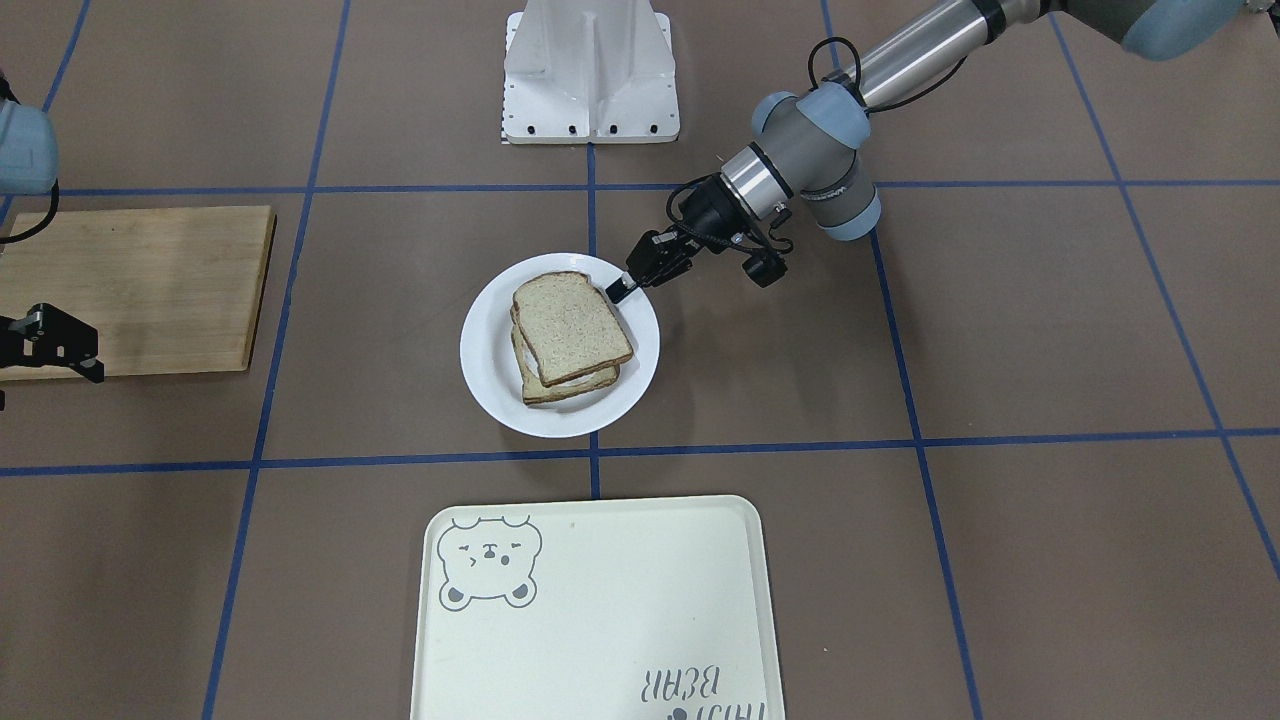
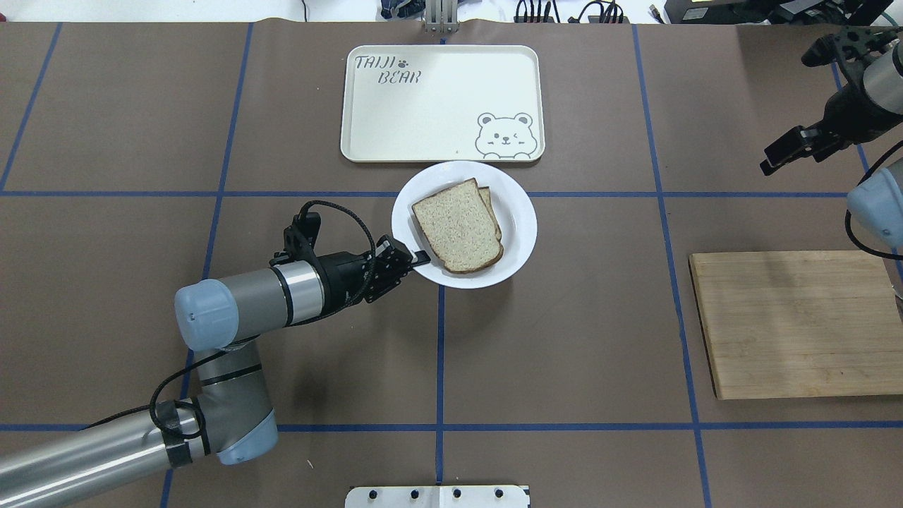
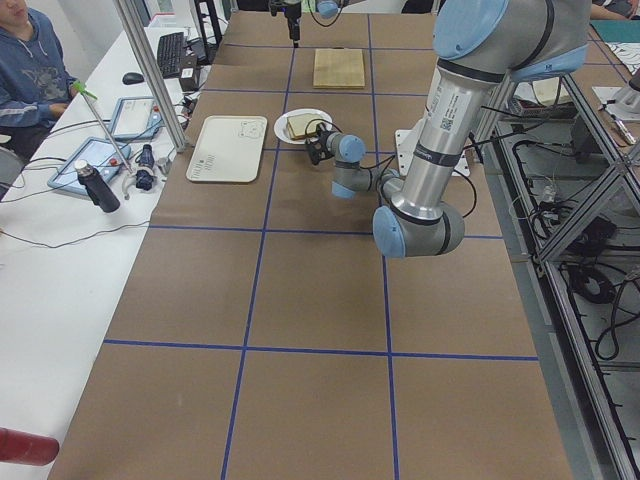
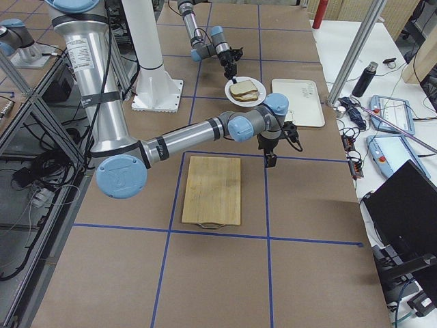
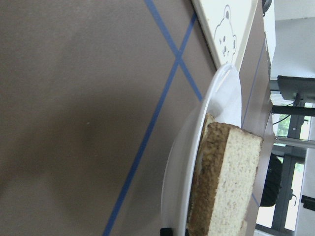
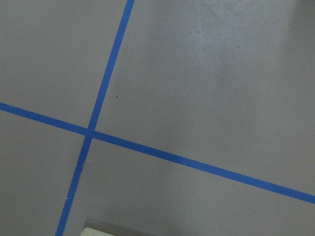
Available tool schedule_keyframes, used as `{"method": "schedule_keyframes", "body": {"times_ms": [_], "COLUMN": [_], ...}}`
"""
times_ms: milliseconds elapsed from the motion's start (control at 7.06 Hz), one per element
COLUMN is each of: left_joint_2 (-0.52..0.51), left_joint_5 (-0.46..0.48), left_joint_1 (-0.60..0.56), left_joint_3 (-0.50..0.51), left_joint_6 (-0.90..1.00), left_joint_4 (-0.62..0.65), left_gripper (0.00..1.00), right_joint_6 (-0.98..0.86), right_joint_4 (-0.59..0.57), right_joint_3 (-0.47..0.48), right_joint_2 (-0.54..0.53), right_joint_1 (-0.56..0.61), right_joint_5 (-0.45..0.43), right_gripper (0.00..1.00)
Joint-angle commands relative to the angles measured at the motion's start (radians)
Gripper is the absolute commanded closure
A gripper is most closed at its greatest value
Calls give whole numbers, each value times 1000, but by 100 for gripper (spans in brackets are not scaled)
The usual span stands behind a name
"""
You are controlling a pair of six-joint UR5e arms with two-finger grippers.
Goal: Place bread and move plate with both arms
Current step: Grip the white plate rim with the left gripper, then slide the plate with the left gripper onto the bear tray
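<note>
Bread (image 2: 457, 226) lies as the top slice of a two-slice stack on the plate (image 2: 520, 227), at the centre of the overhead view, just below the cream tray (image 2: 437, 106) with its bear drawing. The lower slice (image 2: 492, 212) peeks out at the stack's upper right, and in the front-facing view a little white shows between the two crusts.

The left gripper (image 2: 417, 257) comes in from the lower left of the overhead frame and reaches the plate's lower-left rim. Its black fingertips are pinched onto that rim — one lies over the top edge, right beside the bread's corner. The left wrist view shows the rim and the bread's crust edge-on, with a dark fingertip at the bottom of the frame.

The right gripper (image 2: 774, 159) hangs at the upper right edge of the overhead view, well apart from the plate, above and beyond the wooden cutting board (image 2: 797, 324). Whether its fingers are parted or closed I cannot tell — its wrist camera shows only brown table, blue tape lines and a corner of the board.
</note>
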Motion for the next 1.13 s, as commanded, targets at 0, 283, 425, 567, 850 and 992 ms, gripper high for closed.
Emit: {"method": "schedule_keyframes", "body": {"times_ms": [0, 283, 425, 567, 850, 992], "left_joint_2": [-164, -331, -402, -449, -508, -551], "left_joint_5": [133, 192, 231, 312, 380, 391], "left_joint_1": [-33, -67, -71, -71, -71, -73], "left_joint_3": [178, 372, 464, 507, 605, 665], "left_joint_6": [-87, -148, -188, -298, -395, -418], "left_joint_4": [23, 80, 104, 188, 241, 243], "left_gripper": [100, 100, 100, 100, 100, 100], "right_joint_6": [1, 8, 9, 11, 12, 12], "right_joint_4": [0, 0, 0, 0, 0, 0], "right_joint_3": [-1, 1, 1, 1, 1, 1], "right_joint_2": [-3, -2, -2, -2, 0, 1], "right_joint_1": [0, 0, -3, -6, -6, -8], "right_joint_5": [0, 0, 0, 0, 0, 0], "right_gripper": [0, 0, 0, 0, 0, 0]}}
